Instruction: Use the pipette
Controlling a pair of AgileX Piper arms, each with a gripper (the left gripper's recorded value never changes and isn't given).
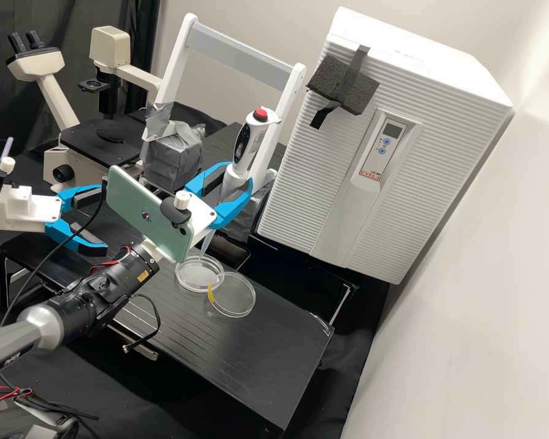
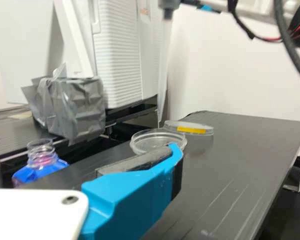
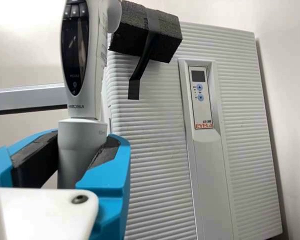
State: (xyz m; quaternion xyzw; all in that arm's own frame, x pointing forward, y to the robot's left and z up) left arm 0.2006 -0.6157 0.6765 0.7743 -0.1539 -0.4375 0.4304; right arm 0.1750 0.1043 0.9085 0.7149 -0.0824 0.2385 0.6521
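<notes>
Presently the pipette [image 1: 250, 143] is held upright over the counter [image 1: 256, 356], near its far edge. It is clamped at its lower white barrel between the jaws of the right arm, whose dark padded faces are pressed against it on both sides. Its clear tip [image 1: 205, 242] is hung just above the open petri dish [image 1: 198, 272], beside which a second dish [image 1: 233, 295] with a yellow strip is laid. The jaws of the left arm are spread apart with nothing held in them, near the counter's left edge.

The pipette is judged to be light, stiff and smooth-shelled, so a slip or twist in the padding is to be expected if it is squeezed loosely. It is best taken on the barrel below the display, as is done now, so that the red button [image 1: 261, 114] on top is left free to be pressed. The tip is thought thin and easily bent, and should not be driven against the dish floor.
</notes>
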